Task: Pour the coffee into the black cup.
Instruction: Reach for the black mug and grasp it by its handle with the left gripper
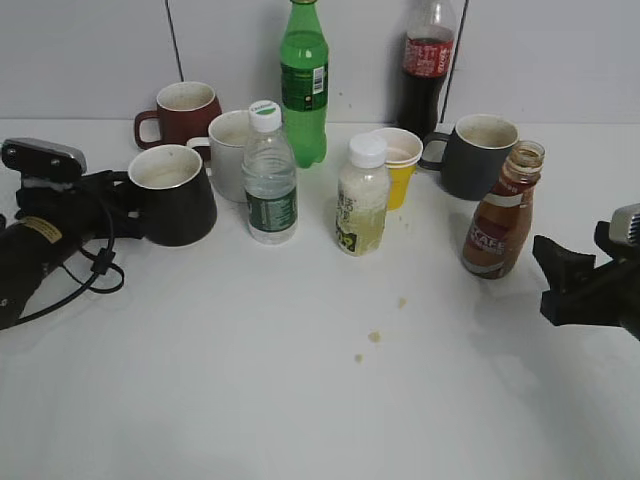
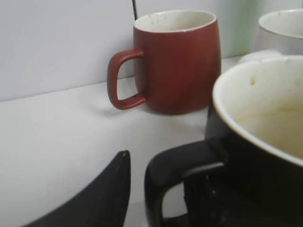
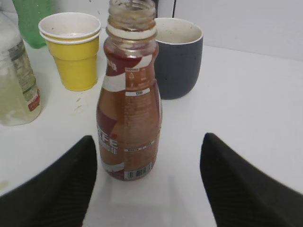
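Note:
The glossy black cup point(image 1: 172, 195) with a stained cream interior stands at the left; it fills the lower right of the left wrist view point(image 2: 265, 156). My left gripper point(image 1: 120, 200) is at its loop handle. One finger shows just left of the handle with a small gap point(image 2: 156, 161); the other finger is hidden. The uncapped coffee bottle point(image 1: 503, 215) with brown coffee stands upright at the right. My right gripper point(image 1: 560, 270) is open and empty just short of it; the bottle point(image 3: 129, 104) stands ahead between the spread fingers point(image 3: 149, 137).
A dark-red mug point(image 1: 180, 110), a white mug point(image 1: 230, 150), a water bottle point(image 1: 268, 175), a green bottle point(image 1: 304, 80), a pale juice bottle point(image 1: 362, 197), a yellow paper cup point(image 1: 400, 165), a dark-grey mug point(image 1: 478, 155) and a cola bottle point(image 1: 428, 60) stand behind. Small spill spots point(image 1: 374, 337) mark the table.

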You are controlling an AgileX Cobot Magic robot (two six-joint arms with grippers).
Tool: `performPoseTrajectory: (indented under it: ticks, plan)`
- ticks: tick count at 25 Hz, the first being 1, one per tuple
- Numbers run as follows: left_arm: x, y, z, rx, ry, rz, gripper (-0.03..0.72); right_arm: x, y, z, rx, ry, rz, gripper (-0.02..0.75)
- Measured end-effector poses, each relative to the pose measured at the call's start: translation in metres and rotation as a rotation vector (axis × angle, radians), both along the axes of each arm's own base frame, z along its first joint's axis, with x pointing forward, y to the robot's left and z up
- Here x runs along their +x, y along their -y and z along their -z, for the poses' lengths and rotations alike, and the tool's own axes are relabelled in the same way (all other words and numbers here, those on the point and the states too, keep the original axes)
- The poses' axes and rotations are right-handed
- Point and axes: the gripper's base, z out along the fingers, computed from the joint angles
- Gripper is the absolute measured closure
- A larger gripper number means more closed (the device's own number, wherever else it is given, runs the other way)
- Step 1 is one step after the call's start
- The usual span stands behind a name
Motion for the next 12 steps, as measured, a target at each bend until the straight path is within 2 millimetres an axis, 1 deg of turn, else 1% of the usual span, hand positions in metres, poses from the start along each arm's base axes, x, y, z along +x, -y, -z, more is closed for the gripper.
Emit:
performPoseTrajectory:
  ticks: [3, 6, 8, 10, 12]
  plan:
    - [0.002, 0.000, -0.001, -0.001, 0.006, 0.000, 0.388, 0.000, 0.000, 0.000, 0.000, 0.000, 0.000, 0.225]
    - [0.010, 0.002, 0.001, 0.001, 0.012, 0.006, 0.391, 0.000, 0.000, 0.000, 0.001, -0.001, 0.000, 0.225]
    - [0.017, 0.003, 0.005, 0.002, 0.020, 0.013, 0.409, 0.000, 0.000, 0.000, 0.001, -0.001, 0.000, 0.225]
    - [0.021, 0.004, 0.008, 0.004, 0.025, 0.024, 0.465, 0.000, 0.000, 0.001, 0.001, -0.002, 0.000, 0.225]
    - [0.025, 0.006, 0.008, 0.007, 0.034, 0.041, 0.547, 0.003, -0.001, 0.002, -0.001, -0.006, -0.007, 0.225]
